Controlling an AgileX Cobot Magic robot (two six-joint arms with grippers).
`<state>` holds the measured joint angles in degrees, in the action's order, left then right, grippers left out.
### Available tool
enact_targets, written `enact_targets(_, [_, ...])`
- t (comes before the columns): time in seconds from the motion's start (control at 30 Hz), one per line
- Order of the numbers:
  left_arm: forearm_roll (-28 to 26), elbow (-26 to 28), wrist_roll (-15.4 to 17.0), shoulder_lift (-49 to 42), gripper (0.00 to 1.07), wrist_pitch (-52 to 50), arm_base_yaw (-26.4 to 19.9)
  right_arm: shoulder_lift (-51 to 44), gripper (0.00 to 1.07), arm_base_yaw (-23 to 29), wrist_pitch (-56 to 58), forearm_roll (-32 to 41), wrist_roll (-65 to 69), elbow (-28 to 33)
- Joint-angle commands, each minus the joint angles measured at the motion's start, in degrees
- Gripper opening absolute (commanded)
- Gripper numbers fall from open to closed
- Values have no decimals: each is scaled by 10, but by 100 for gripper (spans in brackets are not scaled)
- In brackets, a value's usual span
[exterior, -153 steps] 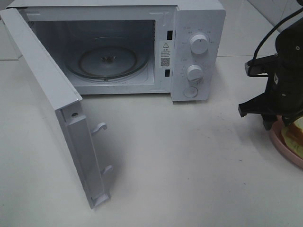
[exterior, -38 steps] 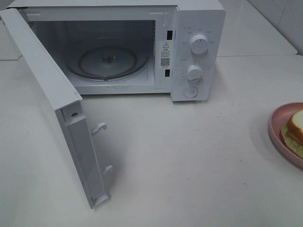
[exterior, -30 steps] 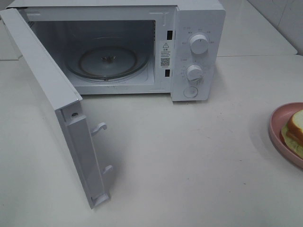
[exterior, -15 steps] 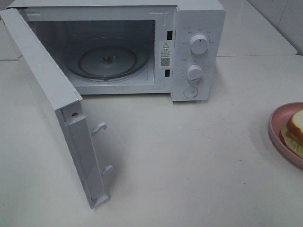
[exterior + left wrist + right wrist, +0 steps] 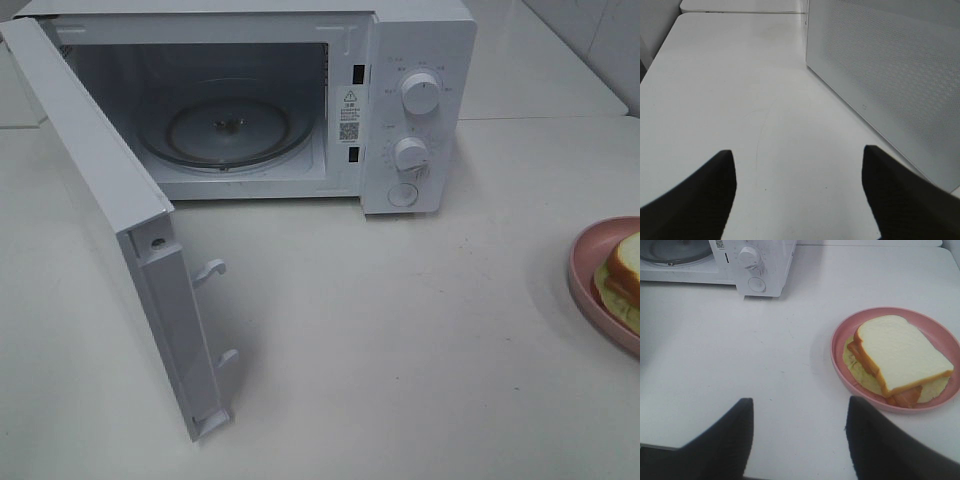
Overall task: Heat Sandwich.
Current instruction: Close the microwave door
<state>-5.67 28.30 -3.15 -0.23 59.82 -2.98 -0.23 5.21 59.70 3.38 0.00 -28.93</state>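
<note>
Item count for the white table (image 5: 420, 330) surface

One microwave (image 5: 415, 40) with one open door (image 5: 110, 215), one glass turntable (image 5: 228, 128), two round knobs (image 5: 420, 92) and one round button (image 5: 403, 194). One sandwich (image 5: 900, 355) on one pink plate (image 5: 840, 340), ahead of the right gripper (image 5: 799, 442) jaws and off to one side. Two grippers: the right one and the left gripper (image 5: 797, 187), each with two dark fingers, jaws apart, nothing between them.

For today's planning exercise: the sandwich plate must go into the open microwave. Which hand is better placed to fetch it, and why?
Right. The open right hand faces the round pink plate with the white-bread sandwich; the left hand sees only the white microwave door.
</note>
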Motion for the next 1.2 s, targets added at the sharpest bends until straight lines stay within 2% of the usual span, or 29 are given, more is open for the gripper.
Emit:
enact_targets(0.03, [-2,-2,-1,-7,66,-5,1,-15,55,-5,-3,0,0,1])
enact_targets(0.5, [-2,-2,-1,-7,66,-5,1,-15,56,-5,-3,2,0,1])
enact_targets(0.53, [-2,-2,-1,-7,66,-5,1,-15,63,-5,-3,2,0,1])
enact_targets(0.57, [-2,-2,-1,-7,66,-5,1,-15,63,-5,-3,2,0,1])
enact_targets(0.63, [-2,-2,-1,-7,66,-5,1,-15,74,-5,-3,-1,10,1])
enact_targets(0.67, [-2,-2,-1,-7,66,-5,1,-15,86,-5,-3,-9,25,1])
enact_targets(0.7, [-2,-2,-1,-7,66,-5,1,-15,86,-5,-3,-9,25,1])
enact_targets(0.8, [-2,-2,-1,-7,66,-5,1,-15,96,-5,-3,-20,42,1])
enact_targets(1.2, [-2,-2,-1,-7,66,-5,1,-15,86,-5,-3,-26,50,1])
